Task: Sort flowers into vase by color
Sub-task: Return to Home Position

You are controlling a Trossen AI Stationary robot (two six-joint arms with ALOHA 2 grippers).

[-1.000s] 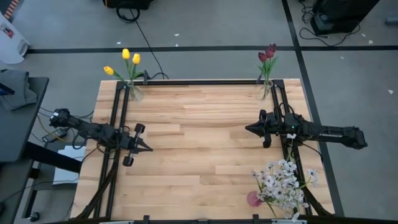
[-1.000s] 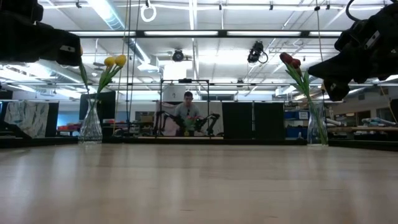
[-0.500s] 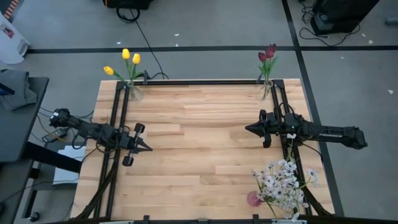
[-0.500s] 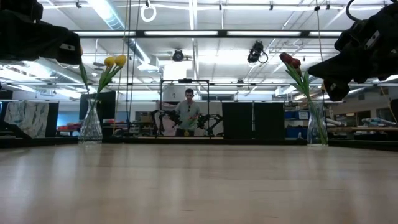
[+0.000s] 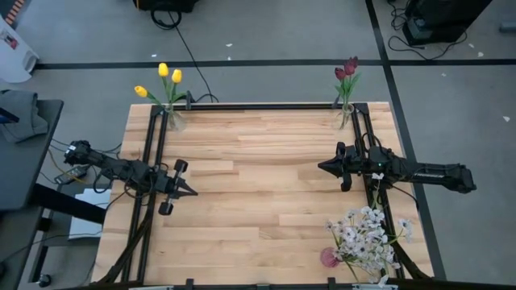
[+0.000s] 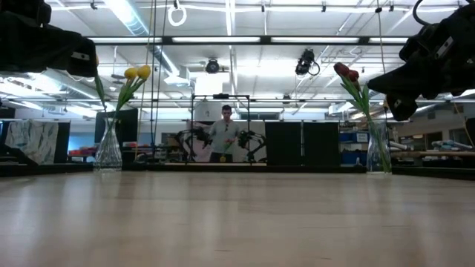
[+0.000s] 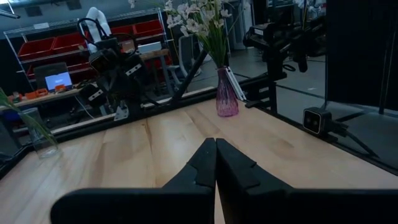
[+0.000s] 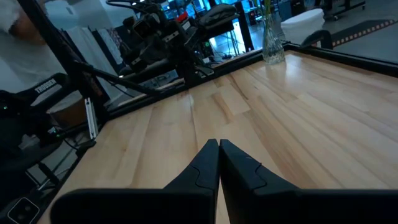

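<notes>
— Where to look for the flowers?
— In three vases, sorted by colour. Seeing yellow tulips [image 5: 165, 76] in a clear vase [image 5: 174, 121] at the far left corner of the table [image 5: 258, 161]. Dark red tulips [image 5: 347, 71] in a second clear vase [image 5: 346, 118] at the far right corner. Whitish blossoms [image 5: 367, 234] in a purple vase [image 5: 329, 257] at the near right edge.
— And the grippers?
— Left gripper [image 5: 193, 192]: clenched, finger against finger, raised over the left side, well apart from every vase. Right gripper [image 5: 321, 167]: clenched the same way, pointing inward over the right side, between the red tulips and the white spray.
— What about the surface?
— Pale wooden planks, with black rails [image 5: 151, 149] running along both sides.
— Beyond the table?
— Grey floor crossed with black tape [image 5: 266, 62]. From the low view, strip lights [image 6: 122, 11] overhead and a person [image 6: 226, 133] standing far behind the table. From the left wrist view, red bins [image 7: 46, 46] on shelving.
</notes>
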